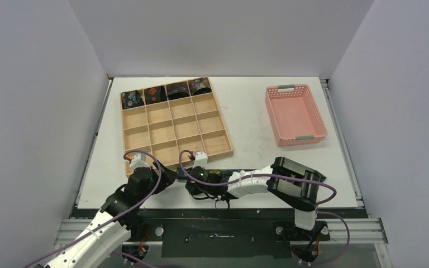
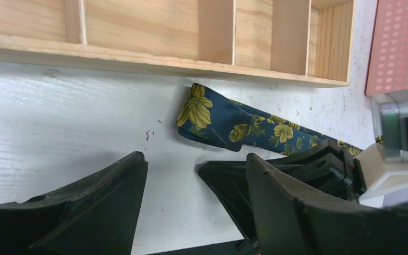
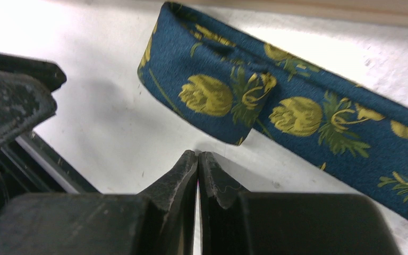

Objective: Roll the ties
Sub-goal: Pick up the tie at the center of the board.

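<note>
A long navy tie with yellow flowers (image 2: 234,125) lies flat on the white table in front of the wooden tray (image 2: 138,57). Its left end is folded over once (image 3: 207,95). My left gripper (image 2: 194,164) is open and empty, its fingers spread just short of that folded end. My right gripper (image 3: 198,155) is shut and empty, its tips just short of the fold and not touching it. In the top view both grippers (image 1: 167,177) (image 1: 190,177) meet near the table's front edge and hide most of the tie. Several rolled ties (image 1: 154,92) fill the tray's back row.
The wooden tray (image 1: 181,127) has many bare compartments and stands just behind the tie. A pink plastic basket (image 1: 295,114) stands at the back right. The right gripper's black fingers (image 2: 228,180) lie just to the right of the left gripper's fingers. The table's front edge is close in front of both grippers.
</note>
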Action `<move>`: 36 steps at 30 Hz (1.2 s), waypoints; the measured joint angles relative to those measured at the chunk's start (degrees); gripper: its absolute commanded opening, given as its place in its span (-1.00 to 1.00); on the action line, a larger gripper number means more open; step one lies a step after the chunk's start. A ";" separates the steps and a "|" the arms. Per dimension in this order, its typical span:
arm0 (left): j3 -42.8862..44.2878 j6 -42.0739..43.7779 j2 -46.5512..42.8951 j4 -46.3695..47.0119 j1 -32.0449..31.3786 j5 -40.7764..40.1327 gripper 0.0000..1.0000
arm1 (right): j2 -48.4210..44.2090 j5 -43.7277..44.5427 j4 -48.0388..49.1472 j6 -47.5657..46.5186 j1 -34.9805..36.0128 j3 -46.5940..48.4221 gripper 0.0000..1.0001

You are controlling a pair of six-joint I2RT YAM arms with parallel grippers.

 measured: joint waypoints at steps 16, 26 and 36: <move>-0.81 -0.87 2.03 -0.96 0.00 -0.68 0.31 | 2.62 7.61 4.98 6.27 -1.16 0.31 -0.89; -0.90 -0.70 2.01 -0.46 0.00 -0.68 0.34 | 1.73 4.61 5.31 3.82 -1.53 -0.46 -0.56; -0.92 -0.22 4.17 5.27 0.26 0.35 0.57 | -14.88 -5.35 1.20 -0.33 -7.41 -6.93 -0.30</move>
